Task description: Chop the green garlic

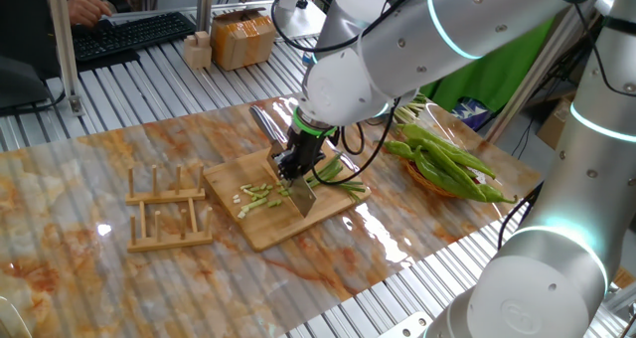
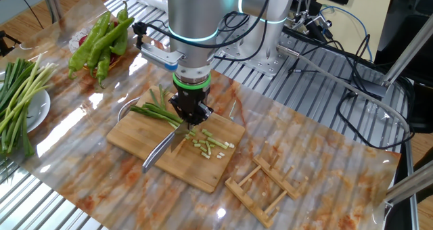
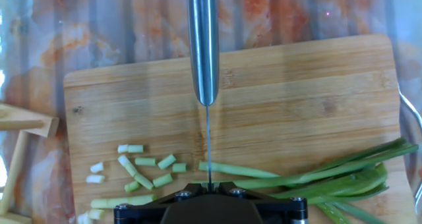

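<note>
On the bamboo cutting board [image 1: 288, 229], items left to right:

- Wooden rack [image 1: 167, 209]: sitting off the board, obstructing nothing.
- Cut bits [image 1: 260, 198]: lying just left of the blade.
- Gripper [image 1: 297, 166]: clenching the knife [image 1: 301, 194], blade edge-down across the green garlic [image 3: 316, 178], likely for a straight chop.
- Uncut stalks: extending rightward.
- Green peppers [image 1: 447, 164]: resting well apart.
</note>
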Motion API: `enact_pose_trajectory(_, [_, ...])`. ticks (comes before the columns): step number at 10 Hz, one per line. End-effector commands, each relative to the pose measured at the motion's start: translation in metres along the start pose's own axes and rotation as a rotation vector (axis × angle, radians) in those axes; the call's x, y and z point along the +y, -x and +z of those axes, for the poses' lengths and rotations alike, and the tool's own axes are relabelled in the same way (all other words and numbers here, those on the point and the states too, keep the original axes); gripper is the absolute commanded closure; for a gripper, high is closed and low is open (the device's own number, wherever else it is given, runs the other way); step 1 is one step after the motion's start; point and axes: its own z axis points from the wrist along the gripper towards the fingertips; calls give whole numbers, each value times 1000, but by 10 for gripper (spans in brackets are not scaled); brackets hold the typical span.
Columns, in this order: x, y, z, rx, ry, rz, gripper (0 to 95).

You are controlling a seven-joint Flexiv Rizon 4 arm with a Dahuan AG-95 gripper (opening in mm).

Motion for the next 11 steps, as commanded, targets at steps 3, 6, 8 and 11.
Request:
enact_pose_trajectory(3, [1, -1, 16, -6, 5, 8, 950])
enact_pose_trajectory(6, [3, 0, -12, 29, -12, 9, 950])
enact_pose_trajectory(8, [4, 1, -17, 32, -20, 8, 950])
enact_pose_trajectory(11, [4, 1, -17, 26, -20, 12, 950])
